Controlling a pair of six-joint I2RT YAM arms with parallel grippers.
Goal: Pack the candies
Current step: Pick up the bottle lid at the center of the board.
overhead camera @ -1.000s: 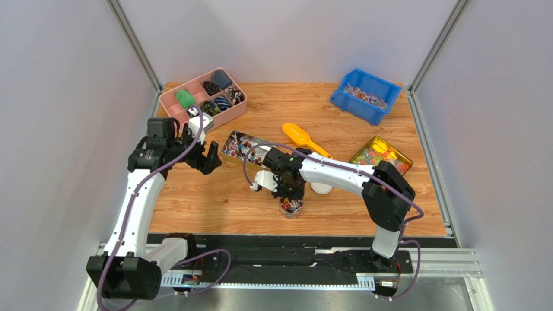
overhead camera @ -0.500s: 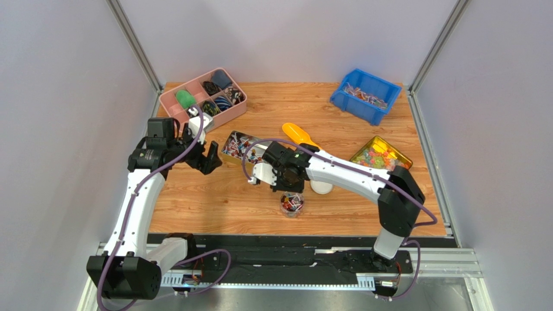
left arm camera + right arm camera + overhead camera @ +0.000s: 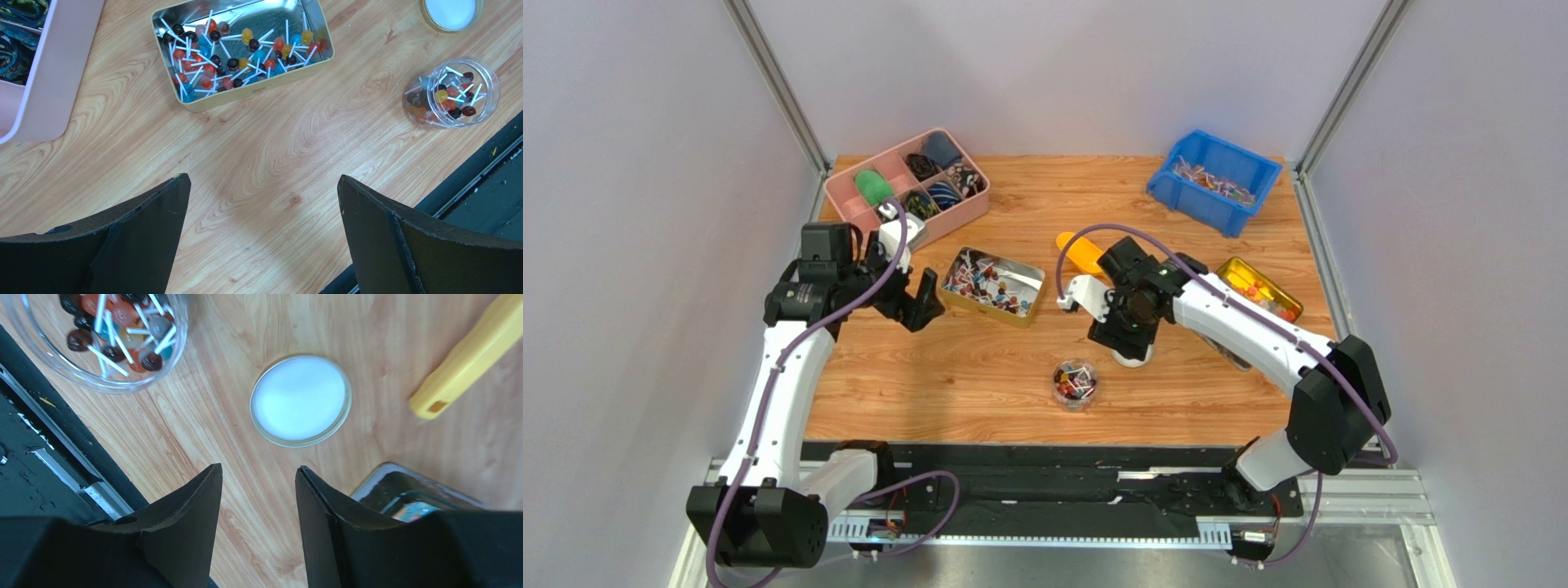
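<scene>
The candies [image 3: 233, 55] are small round sweets on white sticks, lying in an open metal tin [image 3: 1028, 306]. More of them fill a clear jar [image 3: 1074, 384], which also shows in the left wrist view [image 3: 451, 92] and the right wrist view [image 3: 110, 337]. The jar's white lid [image 3: 301, 399] lies flat on the wood to the right of the jar. My right gripper [image 3: 258, 471] hovers just short of that lid, open with nothing between its fingers. Left of the tin, my left gripper [image 3: 261, 190] stands wide open over bare wood.
A yellow scoop [image 3: 1081, 251] lies behind the right gripper. A second tin of bright gummies [image 3: 1259, 288] sits at the right, partly under the right arm. A pink divided organizer [image 3: 844, 186] stands back left, a blue bin [image 3: 1173, 184] back right.
My right gripper has left the spot over the jar, swung right and back toward the lid, and opened. The left arm has stayed put.
</scene>
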